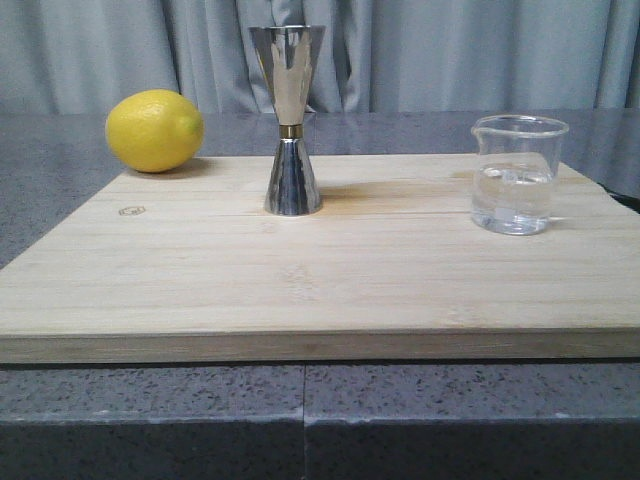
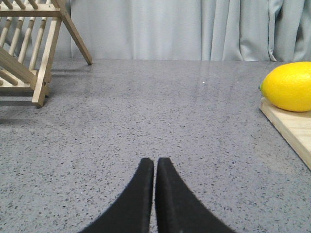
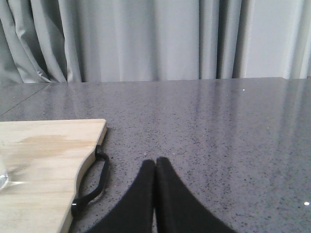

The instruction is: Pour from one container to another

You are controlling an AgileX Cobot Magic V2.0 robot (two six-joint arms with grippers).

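Observation:
A small clear glass beaker [image 1: 517, 174] with clear liquid in it stands upright at the right end of the wooden board [image 1: 300, 280]. The tall steel hourglass jigger [image 1: 291, 120] with a brass band at its waist stands upright at the board's back middle. Neither gripper shows in the front view. My left gripper [image 2: 155, 162] is shut over bare grey counter, left of the board, holding nothing. Over the counter to the right of the board my right gripper [image 3: 155, 162] is shut and empty too. A sliver of the beaker's base [image 3: 2, 178] shows at the edge of the right wrist view.
A yellow lemon [image 1: 154, 130] lies at the board's back left corner, also seen as lemon [image 2: 287, 86]. A wooden drying rack [image 2: 29, 48] stands on the counter far left. The board has a black handle [image 3: 92, 182] on its right end. Grey curtains hang behind.

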